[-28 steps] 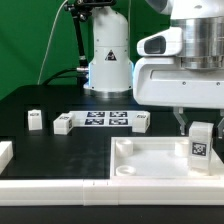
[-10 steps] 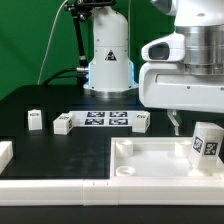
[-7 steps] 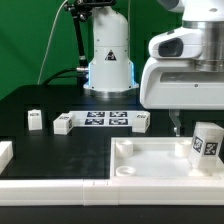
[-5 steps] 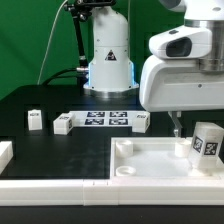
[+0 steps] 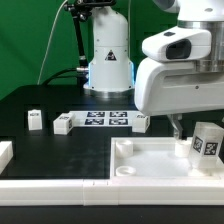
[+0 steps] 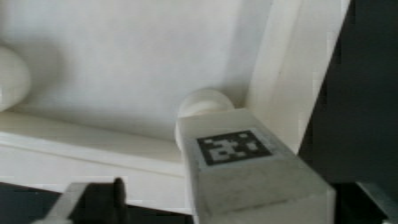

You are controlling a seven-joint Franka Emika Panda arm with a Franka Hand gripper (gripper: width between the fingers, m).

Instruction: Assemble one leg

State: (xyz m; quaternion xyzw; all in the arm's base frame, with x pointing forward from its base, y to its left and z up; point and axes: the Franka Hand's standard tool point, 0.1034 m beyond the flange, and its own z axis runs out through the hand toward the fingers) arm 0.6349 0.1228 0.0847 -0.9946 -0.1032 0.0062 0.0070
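We see the claw (image 6: 235, 203) spread, fingers (image 6: 98, 200) either side of the leg (image 5: 207, 143) without touching it, leg standing slightly tilted in the tray's (image 5: 125, 160) corner.

Robotics lab, green backdrop (image 5: 30, 40), black table (image 5: 60, 150), tagged marker board (image 5: 105, 120), white robot base (image 5: 108, 60)

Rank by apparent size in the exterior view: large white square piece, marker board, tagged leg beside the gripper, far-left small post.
Large white square piece
Marker board
Tagged leg
Far-left small post: looks smallest, but sits farther back, so unsure against the leg.
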